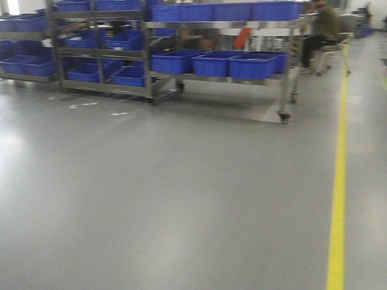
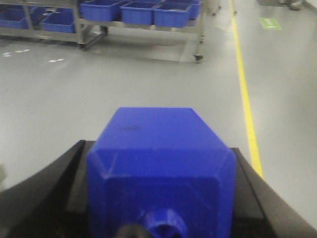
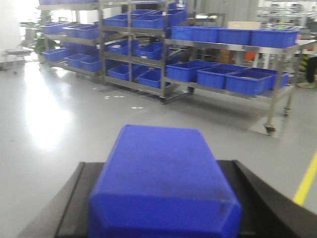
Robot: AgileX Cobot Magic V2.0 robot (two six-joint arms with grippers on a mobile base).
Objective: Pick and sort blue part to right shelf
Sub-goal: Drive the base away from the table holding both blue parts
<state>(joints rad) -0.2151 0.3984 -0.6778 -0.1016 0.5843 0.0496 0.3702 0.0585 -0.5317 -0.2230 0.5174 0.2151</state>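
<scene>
Grips a blue part (image 2: 161, 163) tight between the black fingers (image 2: 44, 188) of the left gripper (image 2: 158, 148), long axis straight ahead, narrower end forward, round boss toward the wrist. Clamps a second blue part (image 3: 163, 178) likewise in the right gripper (image 3: 161, 163), pointing ahead. Faces the right shelf (image 1: 217, 25) and its blue bins (image 1: 251, 65) well apart across grey floor (image 1: 181, 199), yellow line (image 1: 338, 199) to the right, seated person (image 1: 323, 27) beside the rack's far end.

Grey floor (image 1: 181, 199) — blue part (image 2: 158, 163), yellow line (image 1: 337, 199)
</scene>
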